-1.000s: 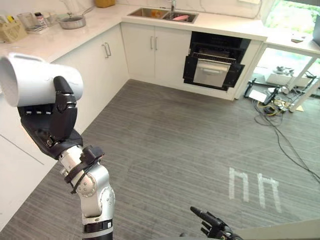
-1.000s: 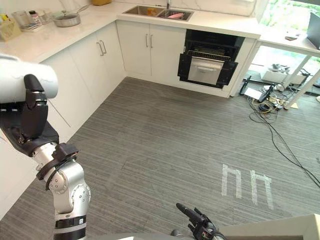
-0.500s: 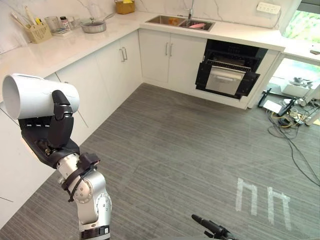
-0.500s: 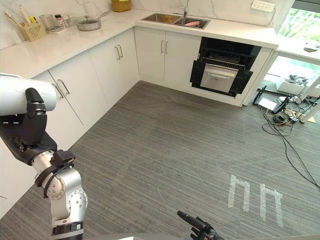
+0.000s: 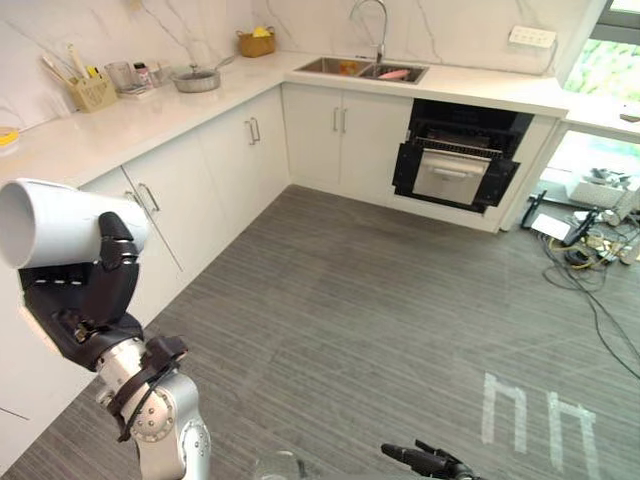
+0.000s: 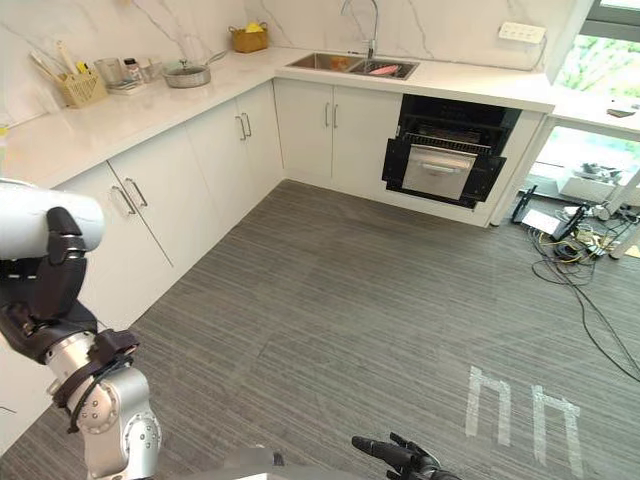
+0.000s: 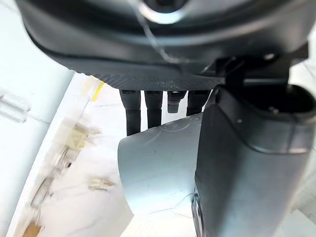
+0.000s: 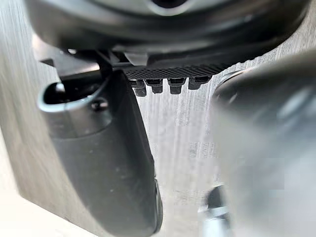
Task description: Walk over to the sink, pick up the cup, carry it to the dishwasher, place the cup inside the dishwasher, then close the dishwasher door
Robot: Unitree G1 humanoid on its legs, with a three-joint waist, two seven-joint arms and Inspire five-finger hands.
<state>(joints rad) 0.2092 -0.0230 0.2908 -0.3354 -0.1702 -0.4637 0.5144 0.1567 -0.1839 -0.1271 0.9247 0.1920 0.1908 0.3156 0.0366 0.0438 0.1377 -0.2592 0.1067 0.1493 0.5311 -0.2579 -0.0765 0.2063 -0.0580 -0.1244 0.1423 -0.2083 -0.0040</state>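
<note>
Far left: my left hand (image 5: 85,295), dark and blocky, is raised, with its fingers (image 7: 133,111) and thumb curled round the cup (image 5: 60,222). The cup is a smooth white cylinder lying on its side, mouth toward the left.

Behind: an L-shaped countertop (image 5: 130,125) of white veined stone tops flat white cabinets. A yellow utensil holder (image 5: 92,92) stands at its left end, a round metal pan (image 5: 197,80) further along, and a small yellow basket (image 5: 258,42) in the corner.

Centre: a twin-bowl steel sink (image 5: 360,68) is set in the back run.

Right of it: the dishwasher (image 5: 455,165) is black-framed, its door tilted outward.

Foreground: the floor (image 5: 350,300) is grey and ribbed. At its lower edge my right hand (image 5: 425,462) is empty, fingers loosely straight.
</note>
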